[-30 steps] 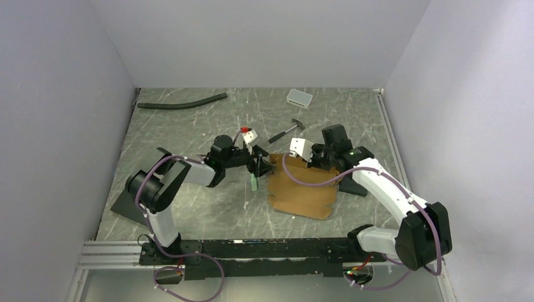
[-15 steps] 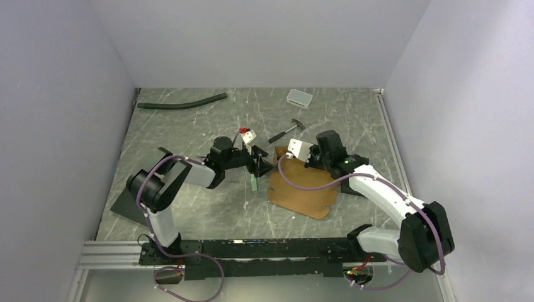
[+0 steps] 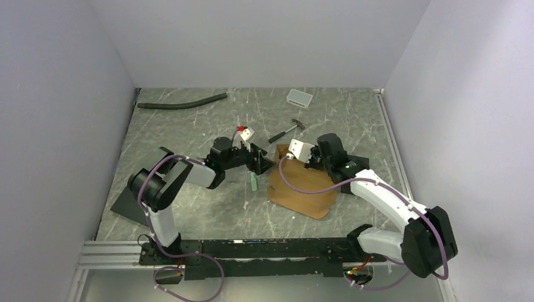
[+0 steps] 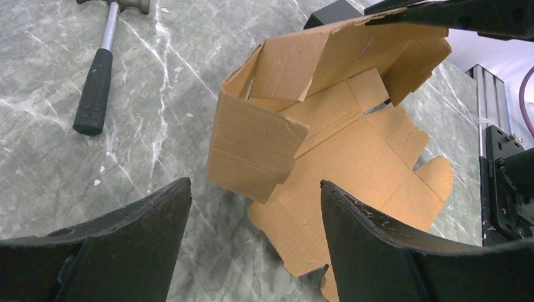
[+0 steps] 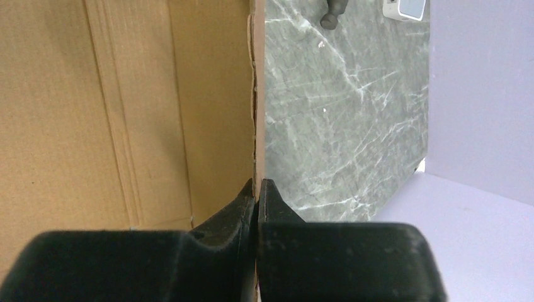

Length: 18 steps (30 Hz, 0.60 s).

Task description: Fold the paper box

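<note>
The paper box is a brown die-cut cardboard sheet on the table's middle right, partly folded. In the left wrist view the paper box has its far panel raised and a side flap bent up. My right gripper is shut on the upper edge of that raised panel. In the right wrist view the right gripper pinches the thin cardboard edge. My left gripper stands open just left of the box. In its own view the left gripper holds nothing, with the bent flap just ahead.
A hammer lies behind the box. A small white-grey tray and a black hose lie at the back. A small green object sits left of the box. A flat black slab lies under the right arm.
My right gripper has barely moved and still holds the cardboard edge. The left gripper has barely shifted and stays open.
</note>
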Available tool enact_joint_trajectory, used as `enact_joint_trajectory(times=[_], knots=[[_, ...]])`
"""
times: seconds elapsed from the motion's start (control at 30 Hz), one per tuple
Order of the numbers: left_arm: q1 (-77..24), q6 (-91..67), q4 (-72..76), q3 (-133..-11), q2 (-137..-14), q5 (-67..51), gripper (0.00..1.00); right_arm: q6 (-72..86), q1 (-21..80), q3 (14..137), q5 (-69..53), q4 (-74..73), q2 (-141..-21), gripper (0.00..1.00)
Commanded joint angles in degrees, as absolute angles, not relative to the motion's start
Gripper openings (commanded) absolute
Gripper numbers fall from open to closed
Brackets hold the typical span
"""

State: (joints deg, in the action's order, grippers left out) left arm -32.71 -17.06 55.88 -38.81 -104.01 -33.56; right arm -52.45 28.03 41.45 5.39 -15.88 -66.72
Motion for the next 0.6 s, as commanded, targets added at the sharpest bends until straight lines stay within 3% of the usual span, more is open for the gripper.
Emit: enact_joint_trajectory(times=[0.0, 0.37, 0.57], knots=[[-32.58, -14.45, 55.1, -40.66, -101.1, -33.08, 0.81, -53.84, 29.61, 39.9, 7.23, -13.27, -64.99, 0.05], [-30.32, -14.33, 56.11, -44.25, -98.62, -38.57, 0.79, -54.43, 30.92, 34.38, 8.73, -5.55, -63.91, 0.1], [-33.89, -8.26, 57.54, -42.03, -97.27, -32.65, 0.79, -51.29, 30.86, 35.16, 6.77, -4.32, -64.36, 0.13]])
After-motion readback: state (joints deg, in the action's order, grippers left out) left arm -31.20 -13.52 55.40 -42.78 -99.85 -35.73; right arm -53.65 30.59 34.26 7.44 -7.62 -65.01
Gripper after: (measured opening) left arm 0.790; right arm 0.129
